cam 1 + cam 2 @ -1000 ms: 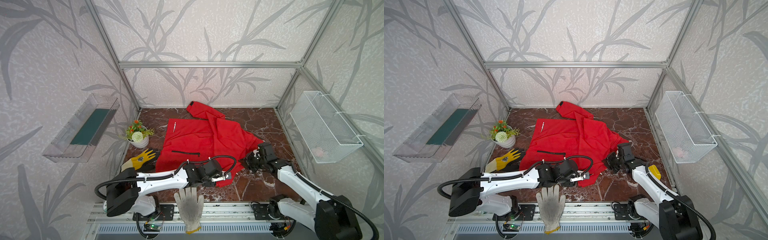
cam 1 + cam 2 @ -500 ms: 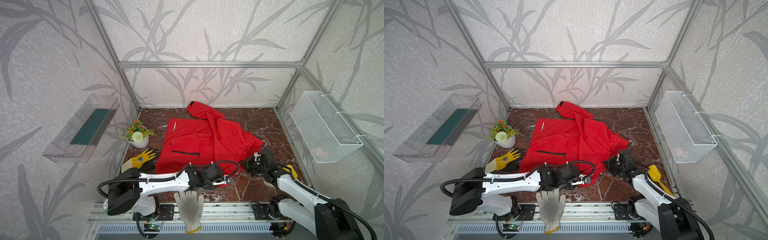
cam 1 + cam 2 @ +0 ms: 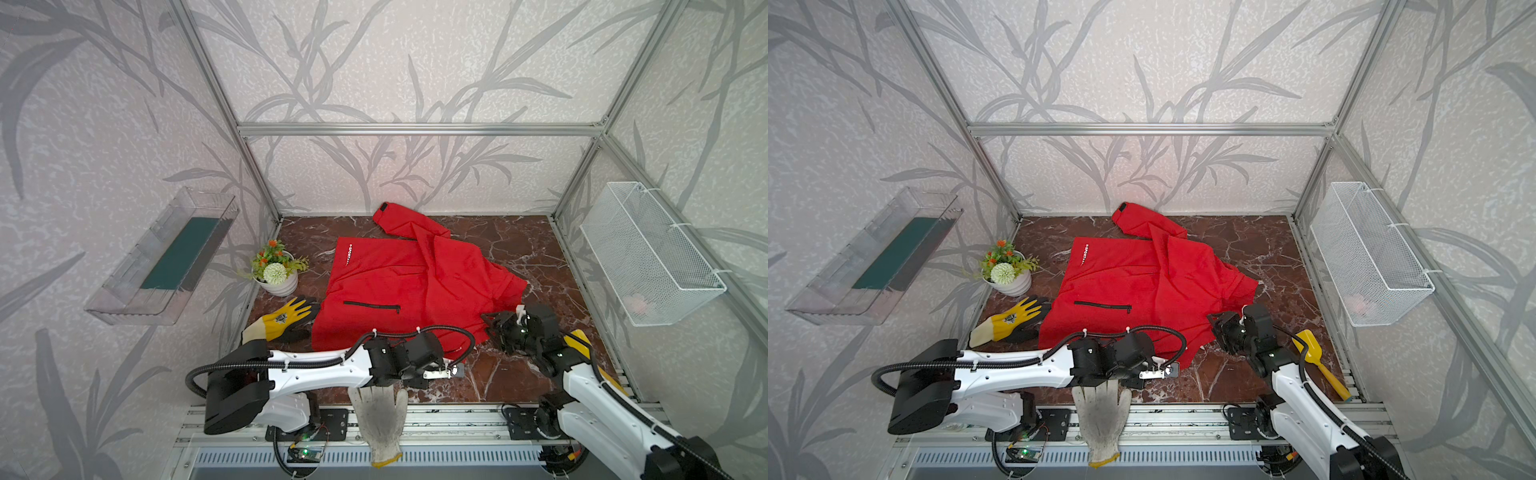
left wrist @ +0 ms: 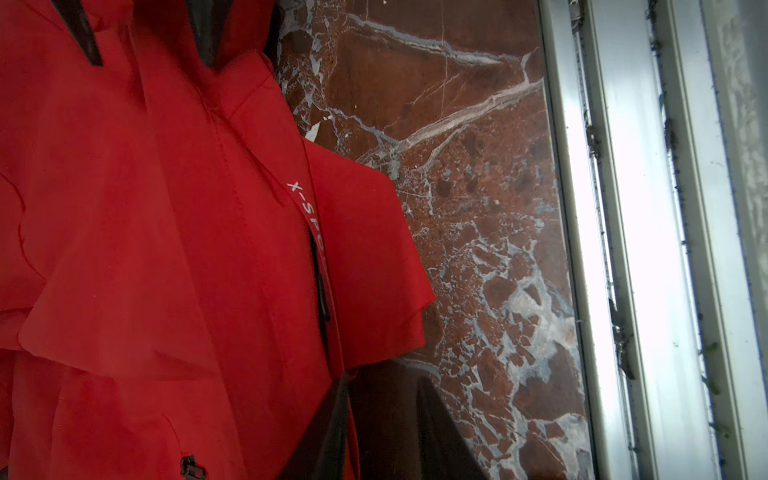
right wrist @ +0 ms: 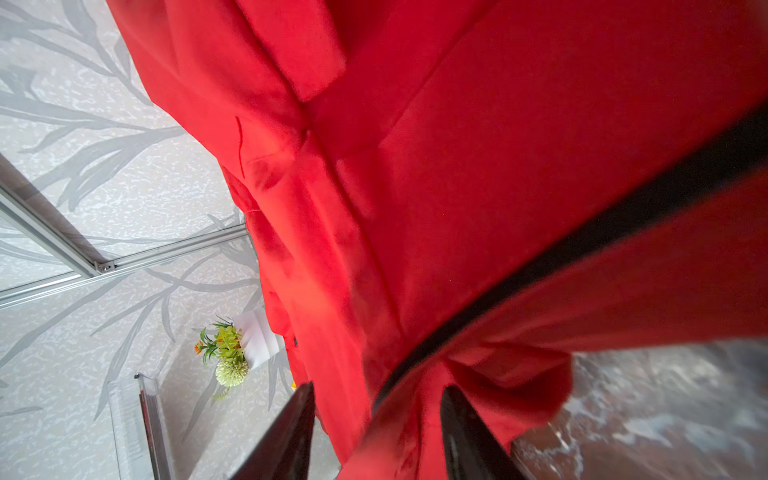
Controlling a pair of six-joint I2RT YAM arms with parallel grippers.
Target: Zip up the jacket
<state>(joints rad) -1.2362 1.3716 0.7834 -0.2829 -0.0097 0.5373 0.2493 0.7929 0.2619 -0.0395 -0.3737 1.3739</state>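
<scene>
The red jacket (image 3: 415,282) (image 3: 1142,282) lies spread on the marble floor, its black pocket zipper (image 3: 372,305) facing up. My left gripper (image 3: 454,370) (image 3: 1173,369) sits low at the jacket's front hem. In the left wrist view the jacket (image 4: 166,249) with its black front zipper (image 4: 320,291) ends beside one finger, and the left gripper (image 4: 382,419) is open over bare floor. My right gripper (image 3: 491,325) (image 3: 1214,326) is at the hem's right corner. In the right wrist view the right gripper (image 5: 376,428) is open, with loose red fabric and the black zipper (image 5: 623,216) between its fingers.
A flower pot (image 3: 276,272) and a yellow glove (image 3: 282,318) lie left of the jacket. A white glove (image 3: 380,419) hangs over the front rail. A yellow scoop (image 3: 1316,361) lies by the right arm. A wire basket (image 3: 648,253) and a clear tray (image 3: 166,257) hang on the side walls.
Both grippers have opened. The left gripper slid toward the front, off the hem. The right gripper came down and forward, and the jacket's right corner has settled lower.
</scene>
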